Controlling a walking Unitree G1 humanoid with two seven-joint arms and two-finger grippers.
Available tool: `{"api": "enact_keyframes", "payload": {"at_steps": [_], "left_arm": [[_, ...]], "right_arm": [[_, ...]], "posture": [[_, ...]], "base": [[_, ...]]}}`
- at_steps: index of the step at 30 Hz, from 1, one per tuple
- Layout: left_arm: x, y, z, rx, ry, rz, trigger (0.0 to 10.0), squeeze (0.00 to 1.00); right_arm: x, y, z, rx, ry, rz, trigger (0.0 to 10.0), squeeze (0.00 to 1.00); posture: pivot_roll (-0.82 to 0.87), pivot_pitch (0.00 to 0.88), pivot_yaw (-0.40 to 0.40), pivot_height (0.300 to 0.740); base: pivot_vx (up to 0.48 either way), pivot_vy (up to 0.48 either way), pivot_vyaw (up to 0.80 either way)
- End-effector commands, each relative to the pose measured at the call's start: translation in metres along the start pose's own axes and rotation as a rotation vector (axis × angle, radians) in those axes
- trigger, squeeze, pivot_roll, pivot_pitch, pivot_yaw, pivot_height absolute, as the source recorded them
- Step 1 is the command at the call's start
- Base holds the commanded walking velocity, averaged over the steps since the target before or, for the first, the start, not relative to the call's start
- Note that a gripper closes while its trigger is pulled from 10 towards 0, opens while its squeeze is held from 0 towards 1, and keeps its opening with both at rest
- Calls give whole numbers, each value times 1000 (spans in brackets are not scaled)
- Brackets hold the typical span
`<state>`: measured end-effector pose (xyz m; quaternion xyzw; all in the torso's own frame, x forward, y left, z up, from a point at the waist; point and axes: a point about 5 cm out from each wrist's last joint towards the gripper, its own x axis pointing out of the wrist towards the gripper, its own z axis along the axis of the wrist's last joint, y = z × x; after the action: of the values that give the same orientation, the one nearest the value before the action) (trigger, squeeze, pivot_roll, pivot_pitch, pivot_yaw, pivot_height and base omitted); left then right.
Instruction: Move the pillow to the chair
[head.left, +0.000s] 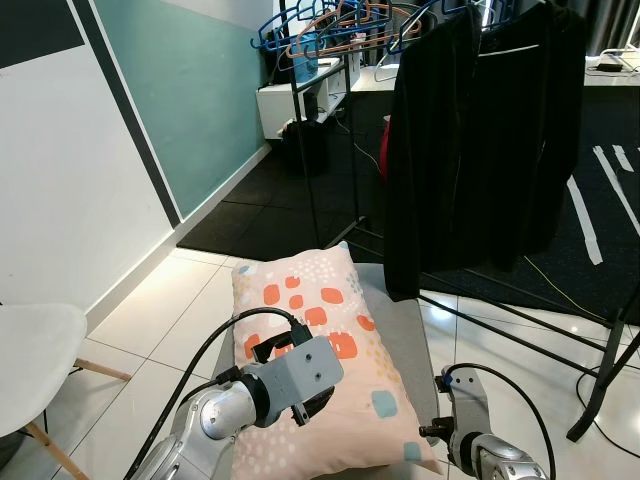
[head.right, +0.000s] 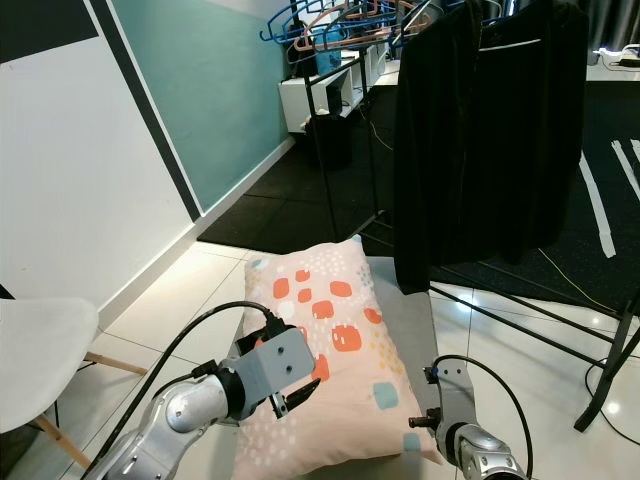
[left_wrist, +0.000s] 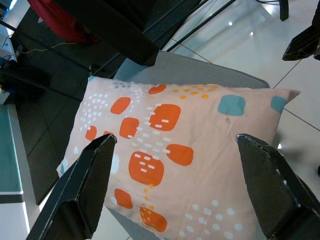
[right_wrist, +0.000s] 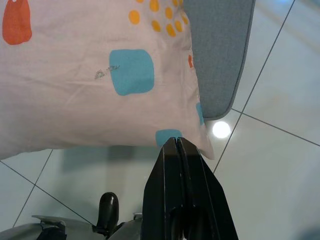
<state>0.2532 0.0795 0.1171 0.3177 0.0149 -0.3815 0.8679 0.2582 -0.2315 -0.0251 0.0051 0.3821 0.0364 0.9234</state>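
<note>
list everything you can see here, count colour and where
pillow: 1, pale pink with orange and teal patches, lying on the grey seat ahead of the robot
grey seat: 1, grey, under the pillow on the tiled floor
white chair: 1, white seat with wooden legs, at the robot's left by the wall
clothes rack: 1, black metal frame, behind the pillow
black garment: 1, black, hanging on the rack
hangers: several, blue and orange, on the rack's top rail
floor tape: a few strips, white, on the dark floor at the right
left gripper: 1, black fingers spread open, above the pillow
right gripper: 1, black fingers closed together, at the pillow's near corner
</note>
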Motion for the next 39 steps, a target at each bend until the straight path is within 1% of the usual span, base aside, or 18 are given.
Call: {"api": "enact_keyframes", "payload": {"at_steps": [1, 39], "left_arm": [[-4, 4, -7, -3, 27, 8, 10000, 0], [-2, 4, -7, -3, 27, 7, 10000, 0]], "right_arm": [[2, 6, -1, 7, 2, 17, 10000, 0], [2, 6, 0, 3, 8, 25, 10000, 0]], "posture": [[-130, 20, 97, 740], [-126, 24, 92, 740]], "base": [[0, 0, 0], [0, 0, 0]]}}
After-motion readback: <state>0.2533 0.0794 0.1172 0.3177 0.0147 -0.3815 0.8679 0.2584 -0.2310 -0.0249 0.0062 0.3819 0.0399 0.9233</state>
